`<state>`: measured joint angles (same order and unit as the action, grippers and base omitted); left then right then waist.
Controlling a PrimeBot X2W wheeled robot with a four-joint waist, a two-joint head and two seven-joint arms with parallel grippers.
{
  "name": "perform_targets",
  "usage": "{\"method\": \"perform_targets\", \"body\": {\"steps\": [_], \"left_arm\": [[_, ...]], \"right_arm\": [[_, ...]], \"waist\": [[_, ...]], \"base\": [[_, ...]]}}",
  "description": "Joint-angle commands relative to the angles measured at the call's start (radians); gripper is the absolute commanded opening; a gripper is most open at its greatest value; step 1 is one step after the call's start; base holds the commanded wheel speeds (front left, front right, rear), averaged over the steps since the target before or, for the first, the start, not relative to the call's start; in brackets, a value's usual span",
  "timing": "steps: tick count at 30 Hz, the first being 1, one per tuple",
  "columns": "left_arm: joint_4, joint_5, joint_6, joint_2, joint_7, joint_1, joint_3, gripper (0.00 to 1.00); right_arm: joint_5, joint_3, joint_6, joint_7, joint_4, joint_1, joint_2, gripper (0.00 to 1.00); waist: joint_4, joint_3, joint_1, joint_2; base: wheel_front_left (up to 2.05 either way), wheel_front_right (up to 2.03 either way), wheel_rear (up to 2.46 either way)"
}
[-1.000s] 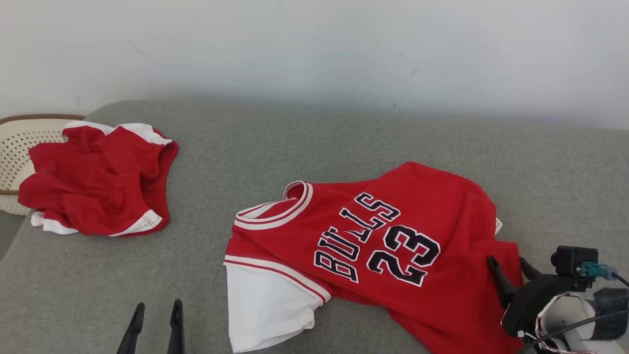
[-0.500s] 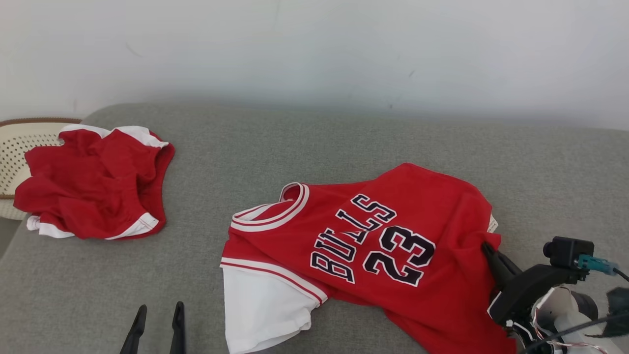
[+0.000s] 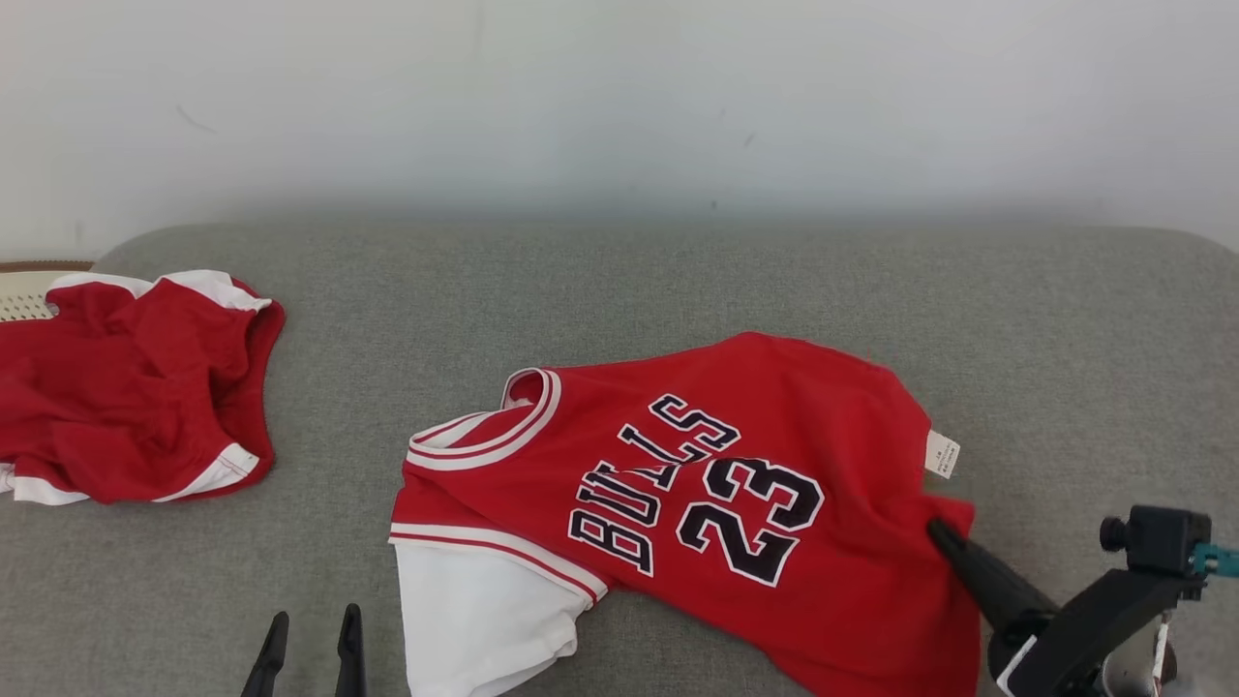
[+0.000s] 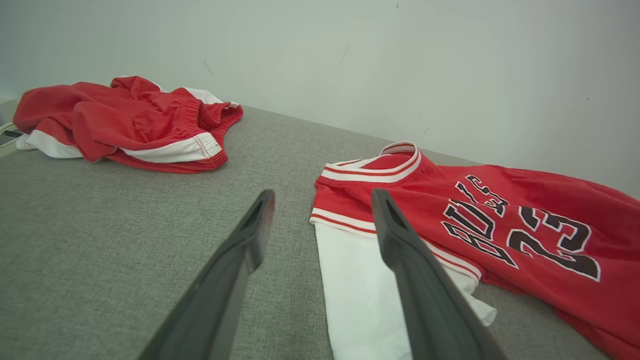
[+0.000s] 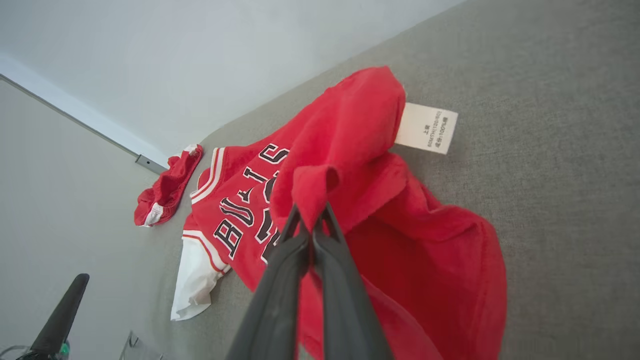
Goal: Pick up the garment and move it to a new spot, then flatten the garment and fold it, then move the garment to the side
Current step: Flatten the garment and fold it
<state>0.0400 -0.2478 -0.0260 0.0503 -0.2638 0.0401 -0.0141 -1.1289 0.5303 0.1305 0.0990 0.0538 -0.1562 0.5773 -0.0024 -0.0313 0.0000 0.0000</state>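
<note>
wall (image 3: 619,87): plain, pale | surface (image 3: 736,281): grey woven upholstery | light: soft, even

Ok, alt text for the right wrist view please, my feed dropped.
The right gripper is shut on a raised fold of the red Bulls jersey on the grey cushion. A white care label sticks out nearby; red shorts lie further off.

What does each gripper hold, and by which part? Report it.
Right gripper: shut on the red Bulls 23 jersey, pinching a raised fold at its hem end, beside the white label. Left gripper: open, holding nothing.
</note>
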Motion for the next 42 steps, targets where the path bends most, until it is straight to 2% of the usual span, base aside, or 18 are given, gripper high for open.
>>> {"method": "perform_targets", "body": {"steps": [1,3,4,5,6,7,14,20,23,29,33,41,42], "left_arm": [[0.004,-0.005,-0.003,0.000,-0.001,0.000,0.000,1.00],[0.005,-0.004,-0.004,0.000,-0.001,-0.003,-0.002,1.00],[0.005,-0.004,-0.005,0.000,-0.001,-0.005,-0.002,1.00],[0.006,-0.005,-0.005,0.000,-0.001,-0.007,-0.002,1.00],[0.006,-0.005,-0.005,0.000,-0.001,-0.007,-0.002,1.00],[0.007,-0.005,-0.006,0.000,-0.001,-0.009,-0.002,1.00],[0.016,0.000,-0.009,0.000,-0.001,-0.009,-0.001,1.00],[0.018,-0.003,-0.010,0.000,-0.001,-0.012,-0.007,1.00],[0.017,-0.004,-0.009,0.000,-0.001,-0.020,-0.010,1.00],[0.020,0.003,-0.013,0.000,-0.001,-0.036,-0.011,1.00],[0.020,0.001,-0.009,0.000,-0.001,-0.042,-0.017,1.00],[0.028,-0.003,-0.017,0.000,-0.001,-0.058,-0.009,1.00],[0.030,-0.003,-0.020,0.000,-0.001,-0.061,-0.008,1.00]], "right_arm": [[-0.027,0.014,0.000,0.035,-0.024,0.042,0.016,0.00],[-0.036,0.026,0.000,0.076,-0.040,0.070,0.029,0.00],[-0.040,0.025,0.000,0.087,-0.045,0.081,0.032,0.18],[-0.027,0.019,0.000,0.086,-0.046,0.085,0.038,0.95],[-0.027,0.019,0.000,0.086,-0.046,0.085,0.038,0.95],[-0.013,0.009,0.000,0.082,-0.039,0.092,0.042,1.00],[0.023,-0.051,0.000,0.041,-0.083,0.115,0.038,1.00],[0.124,-0.135,0.000,-0.033,-0.075,0.084,0.049,1.00],[0.226,-0.168,0.000,-0.044,-0.015,0.041,0.038,1.00],[0.344,-0.162,0.000,-0.029,0.135,-0.085,-0.028,1.00],[0.365,-0.145,0.000,-0.018,0.260,-0.157,-0.060,1.00],[0.298,-0.077,0.000,-0.016,0.473,-0.283,-0.118,1.00],[0.297,-0.062,0.000,-0.014,0.500,-0.302,-0.121,0.44]], "waist": [[-0.009,-0.010,0.0000,0.0000],[-0.012,-0.014,0.0000,0.0000],[-0.012,-0.016,0.0000,0.0000],[-0.013,-0.018,0.0000,0.0000],[-0.013,-0.018,0.0000,0.0000],[-0.014,-0.019,0.0000,0.0000],[-0.010,-0.013,0.0000,0.0000],[0.006,-0.017,0.0000,0.0000],[0.017,-0.025,0.0000,0.0000],[0.044,-0.043,0.0000,0.0000],[0.067,-0.053,0.0000,0.0000],[0.089,-0.073,0.0000,0.0000],[0.090,-0.076,0.0000,0.0000]], "base": [[0.00,0.00,0.00],[0.00,0.00,0.00],[0.00,0.00,0.00],[0.00,0.00,0.00],[0.00,0.00,0.00],[0.00,0.00,0.00],[0.00,0.00,0.00],[0.00,0.00,0.00],[0.00,0.00,0.00],[0.00,0.00,0.00],[0.00,0.00,0.00],[0.00,0.00,0.00],[0.00,0.00,0.00]]}}
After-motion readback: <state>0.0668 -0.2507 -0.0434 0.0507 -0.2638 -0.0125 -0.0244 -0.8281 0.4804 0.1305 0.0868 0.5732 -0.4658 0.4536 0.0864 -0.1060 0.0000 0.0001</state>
